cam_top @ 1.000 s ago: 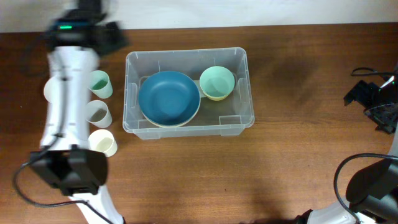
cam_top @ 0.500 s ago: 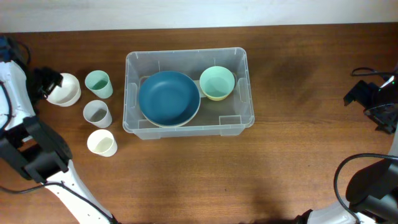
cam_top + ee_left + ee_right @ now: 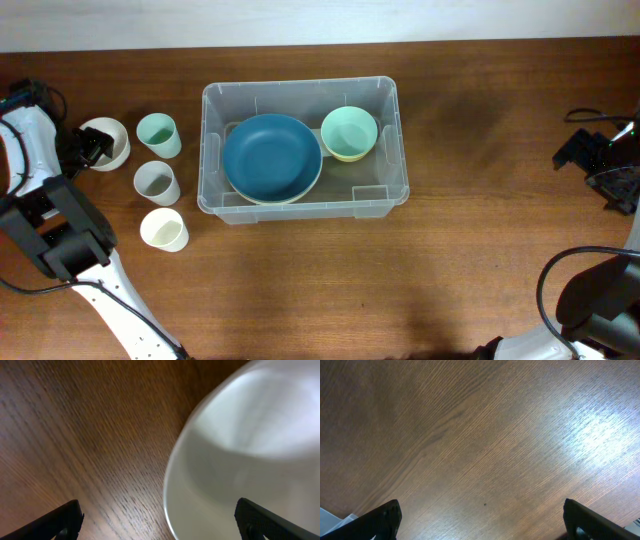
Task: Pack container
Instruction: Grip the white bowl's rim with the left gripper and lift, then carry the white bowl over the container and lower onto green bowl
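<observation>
The container [image 3: 299,84] is a large clear plastic bin at the table's middle. Inside it lie a big blue bowl [image 3: 270,157] and a smaller green bowl [image 3: 349,131]. A white bowl [image 3: 110,139] sits on the table at the far left. My left gripper [image 3: 88,148] is open at that bowl's left edge. In the left wrist view the white bowl [image 3: 250,445] fills the right side, and its rim runs between the spread fingers [image 3: 160,522]. My right gripper [image 3: 603,166] is open and empty at the far right, over bare wood [image 3: 480,522].
Three cups stand in a column left of the bin: a mint one [image 3: 158,133], a grey one [image 3: 157,182] and a cream one [image 3: 163,229]. The table's back edge and a white wall run along the top.
My left arm has swung from over the cups out to the far left, uncovering the white bowl. The gripper now sits at the bowl's left rim. The right arm has not moved.
</observation>
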Controlling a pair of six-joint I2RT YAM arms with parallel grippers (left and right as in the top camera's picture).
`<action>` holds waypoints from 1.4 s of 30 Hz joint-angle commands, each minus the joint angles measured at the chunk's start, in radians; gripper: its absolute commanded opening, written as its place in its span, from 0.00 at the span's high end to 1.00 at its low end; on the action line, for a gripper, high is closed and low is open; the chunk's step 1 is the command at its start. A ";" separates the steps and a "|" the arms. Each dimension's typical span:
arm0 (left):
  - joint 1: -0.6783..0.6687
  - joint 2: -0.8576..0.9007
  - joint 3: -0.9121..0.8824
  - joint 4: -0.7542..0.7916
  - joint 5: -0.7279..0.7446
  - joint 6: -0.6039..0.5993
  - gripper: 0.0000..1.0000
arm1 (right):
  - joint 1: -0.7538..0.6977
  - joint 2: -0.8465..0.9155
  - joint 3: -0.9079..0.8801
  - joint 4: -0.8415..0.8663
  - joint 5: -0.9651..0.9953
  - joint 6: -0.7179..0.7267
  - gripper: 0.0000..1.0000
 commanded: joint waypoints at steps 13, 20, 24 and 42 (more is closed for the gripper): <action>0.023 0.023 -0.004 0.030 -0.014 -0.013 0.97 | -0.003 -0.010 -0.002 0.000 0.002 0.009 0.01; 0.126 0.023 0.040 0.000 0.002 0.009 0.99 | -0.003 -0.010 -0.002 0.000 0.002 0.009 0.01; 0.205 0.021 0.203 -0.092 0.097 0.052 0.99 | -0.003 -0.010 -0.002 0.000 0.002 0.009 0.01; -0.368 -0.050 0.904 -0.413 0.664 0.295 1.00 | -0.003 -0.010 -0.002 0.001 0.002 0.009 0.01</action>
